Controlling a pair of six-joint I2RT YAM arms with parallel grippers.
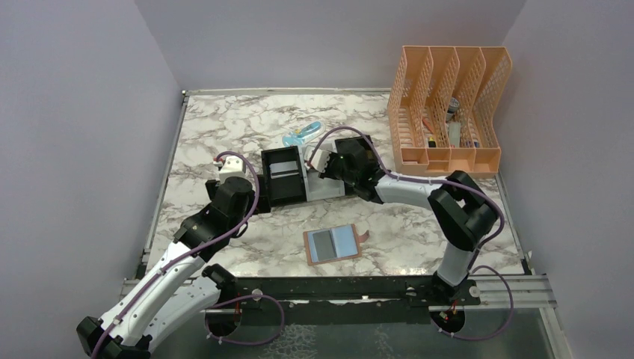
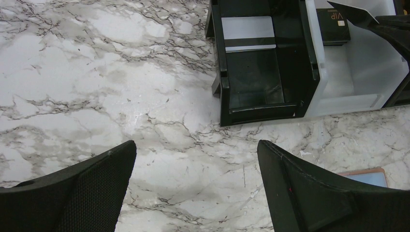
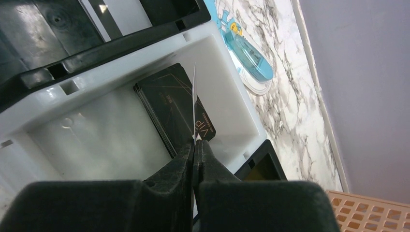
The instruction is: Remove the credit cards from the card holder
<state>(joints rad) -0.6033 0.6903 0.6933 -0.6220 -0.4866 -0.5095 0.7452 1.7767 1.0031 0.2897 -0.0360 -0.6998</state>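
The right claw (image 3: 195, 142) is pinched shut on a thin card (image 3: 194, 94), gripping it by its near end. The card stands on edge and sticks straight out ahead of the fingertips. From the wrist I see only its pale edge, so I cannot tell its colour.

Directly under and ahead of this claw is the white compartment of the tray (image 3: 227, 96). A black card (image 3: 169, 108) marked VIP lies flat on its floor. Its side looks layered, as if more cards lie beneath. Whether the held card touches it I cannot tell. Beyond the tray wall, ahead and to the right of the claw, a blue object (image 3: 249, 53) lies on the marble bench (image 3: 290, 96).

The left claw (image 2: 196, 150) is spread wide and holds nothing, hovering over bare bench. Ahead of it and to its right is the tray's black compartment, with a silvery card (image 2: 249, 34) lying at the far end.

The card holder (image 1: 334, 244) lies open and flat on the bench, pale blue inside facing up. It is well behind both claws, towards the arm bases, and neither touches it. One corner shows just beside the left claw's right finger (image 2: 314, 193). An orange rack (image 1: 448, 105) stands well off to the right of the right claw.
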